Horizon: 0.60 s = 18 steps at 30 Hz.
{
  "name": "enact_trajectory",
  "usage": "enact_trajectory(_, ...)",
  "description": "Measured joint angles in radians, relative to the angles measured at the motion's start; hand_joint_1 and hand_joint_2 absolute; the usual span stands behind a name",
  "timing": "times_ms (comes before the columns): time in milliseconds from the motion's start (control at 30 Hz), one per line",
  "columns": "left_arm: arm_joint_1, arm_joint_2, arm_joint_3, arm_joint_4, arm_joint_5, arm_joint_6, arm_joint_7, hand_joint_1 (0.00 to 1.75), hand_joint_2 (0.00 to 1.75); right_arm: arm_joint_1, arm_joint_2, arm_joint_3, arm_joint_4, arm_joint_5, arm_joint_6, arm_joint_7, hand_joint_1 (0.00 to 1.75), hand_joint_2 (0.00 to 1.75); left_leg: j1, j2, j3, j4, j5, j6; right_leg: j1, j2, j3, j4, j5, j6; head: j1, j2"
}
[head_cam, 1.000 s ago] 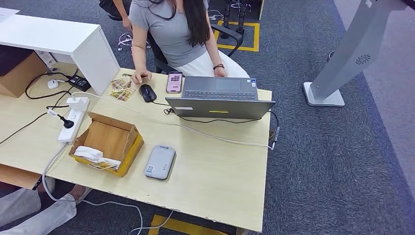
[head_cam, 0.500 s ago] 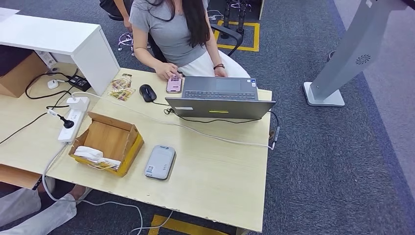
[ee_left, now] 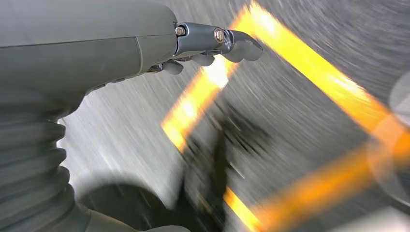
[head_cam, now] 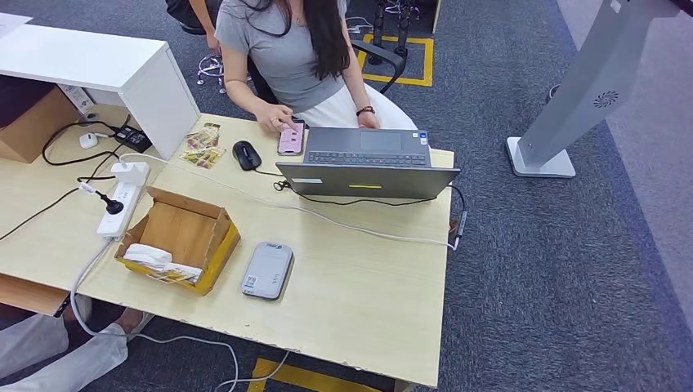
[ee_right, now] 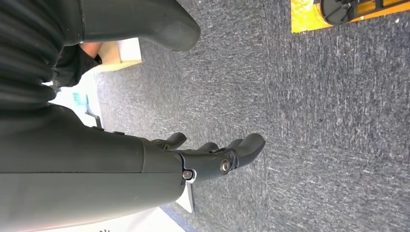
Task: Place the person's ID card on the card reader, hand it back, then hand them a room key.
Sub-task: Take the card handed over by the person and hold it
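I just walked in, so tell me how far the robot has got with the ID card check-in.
Nothing looks done yet. The card reader lies bare on the table, no card on it. Both hands hang over the carpet holding nothing: the left hand and the right hand. The person's hand is at a phone, offering no card. Reading, returning and the room key all remain.

Pale wood-look table (head_cam: 359, 286), matt grey plastic card reader (head_cam: 267, 270), cardboard box (head_cam: 184, 233).
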State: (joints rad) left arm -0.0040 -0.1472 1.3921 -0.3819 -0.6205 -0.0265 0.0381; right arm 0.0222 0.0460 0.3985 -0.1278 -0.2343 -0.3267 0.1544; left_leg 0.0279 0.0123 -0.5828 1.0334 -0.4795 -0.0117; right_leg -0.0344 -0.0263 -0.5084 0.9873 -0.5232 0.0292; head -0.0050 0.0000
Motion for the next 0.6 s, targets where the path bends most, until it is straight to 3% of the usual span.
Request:
enact_trajectory(133, 0.012, 0.023, -0.141, 0.053, -0.197, 0.075, 0.076, 0.00, 1.75, -0.002, 0.000, 0.008, 0.000, 0.010, 0.004, -0.006, 0.00, 1.75, 0.000, 0.000, 0.000, 0.000, 0.000, 0.000, 0.000, 0.000, 0.000, 0.000, 0.000, 0.000, 0.000, 0.000)
enact_trajectory(300, 0.016, 0.035, -0.256, 0.094, -0.254, 0.086, 0.089, 0.00, 1.75, -0.004, -0.002, 0.020, 0.000, 0.005, 0.009, -0.017, 0.00, 1.75, 0.000, 0.000, 0.000, 0.000, 0.000, 0.000, 0.000, 0.000, 0.000, 0.000, 0.000, 0.000, 0.000, 0.000)
enact_trajectory(367, 0.016, 0.023, -0.245, 0.052, -0.143, 0.042, -0.012, 0.00, 1.75, -0.003, -0.001, 0.020, 0.000, -0.017, -0.002, -0.035, 0.00, 1.75, 0.000, 0.000, 0.000, 0.000, 0.001, 0.000, 0.000, 0.000, -0.001, 0.000, 0.001, 0.000, 0.000, 0.000)
enact_trajectory(500, 0.010, -0.066, -0.146, -0.283, 0.266, -0.087, -0.396, 0.00, 1.75, -0.002, 0.004, 0.017, 0.003, -0.051, -0.029, -0.063, 0.00, 1.75, 0.002, 0.000, -0.001, 0.000, 0.002, -0.001, 0.002, 0.000, 0.000, 0.000, 0.002, -0.002, 0.003, 0.000)
enact_trajectory(600, 0.038, -0.112, -0.168, -0.535, 0.476, 0.023, -0.473, 0.00, 1.75, 0.000, 0.008, 0.017, 0.005, -0.061, -0.032, -0.064, 0.00, 1.75, 0.002, 0.003, 0.000, 0.000, 0.002, -0.001, 0.003, 0.003, 0.001, 0.001, 0.003, -0.003, 0.002, 0.000)
